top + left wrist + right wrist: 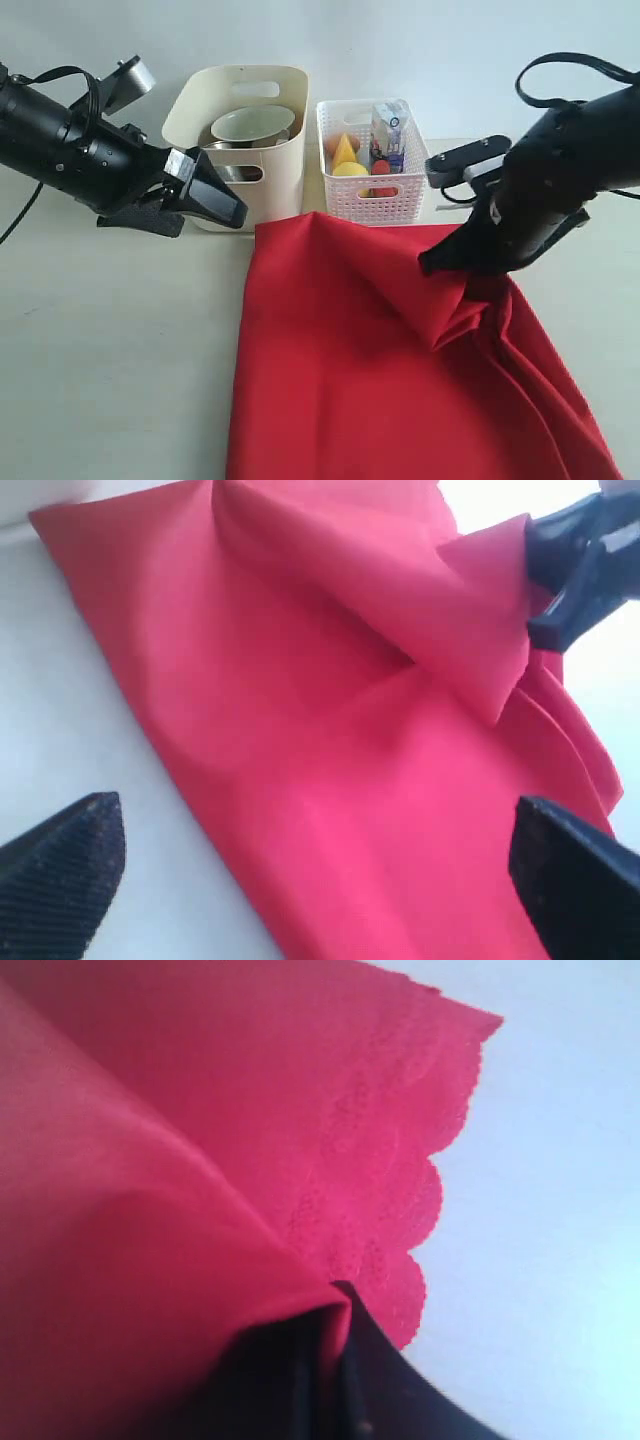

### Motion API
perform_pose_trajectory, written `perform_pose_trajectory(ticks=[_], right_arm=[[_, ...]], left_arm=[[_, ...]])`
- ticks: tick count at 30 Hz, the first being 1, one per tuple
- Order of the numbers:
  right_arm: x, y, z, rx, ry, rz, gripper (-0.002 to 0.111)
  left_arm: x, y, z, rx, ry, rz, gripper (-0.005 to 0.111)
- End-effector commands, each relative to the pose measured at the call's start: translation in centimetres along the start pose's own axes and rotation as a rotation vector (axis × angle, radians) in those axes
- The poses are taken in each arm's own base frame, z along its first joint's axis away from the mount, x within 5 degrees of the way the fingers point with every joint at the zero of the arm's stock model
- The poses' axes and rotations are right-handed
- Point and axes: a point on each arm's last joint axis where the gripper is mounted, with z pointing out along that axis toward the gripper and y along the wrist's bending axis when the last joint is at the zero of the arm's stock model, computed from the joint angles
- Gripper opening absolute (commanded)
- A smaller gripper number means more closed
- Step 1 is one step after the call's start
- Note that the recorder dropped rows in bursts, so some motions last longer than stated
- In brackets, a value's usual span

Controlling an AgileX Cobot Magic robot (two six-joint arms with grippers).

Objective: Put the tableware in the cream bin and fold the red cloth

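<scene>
The cloth [400,370] is lying on the surface [110,360]. Behind it the bin [285,190] is standing left of the basket [350,203]. A bowl [252,122] is sitting in the bin. My right jaws are pinching the cloth's right side.

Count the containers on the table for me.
2: the cream bin stands behind the left corner of the red cloth, and the white lattice basket sits just to its right. Others may be hidden.

- The left arm [60,140] and right arm [580,150] were matte black and tubular.
- A black cable [575,58] looped over the right one.
- The left fingers [60,870] were black and finely textured.
</scene>
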Motion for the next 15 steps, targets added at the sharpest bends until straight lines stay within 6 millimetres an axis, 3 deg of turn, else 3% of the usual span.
perform_pose_trajectory(ticks=[1,4,8,11,15], right_arm=[[-0.6,-2.4,0.3,-0.037,-0.049,0.162,0.014],[-0.7,-3.6,0.5,-0.055,-0.061,0.253,0.036],[-0.6,-4.3,0.2,-0.054,-0.053,0.242,0.060],[-0.8,-4.7,-1.4,-0.048,-0.075,0.225,0.068],[-1.3,-5.5,-4.7,-0.042,-0.151,0.237,0.068]], left_arm=[[0.0,-0.3,-0.3,0.006,-0.007,-0.004,0.101],[0.0,-0.3,-0.2,0.009,-0.005,-0.002,0.101],[0.0,-0.4,-0.2,0.010,-0.003,-0.002,0.101],[0.0,-0.4,-0.2,0.011,-0.004,-0.003,0.101],[0.0,-0.4,-0.2,0.016,-0.003,-0.005,0.101]])
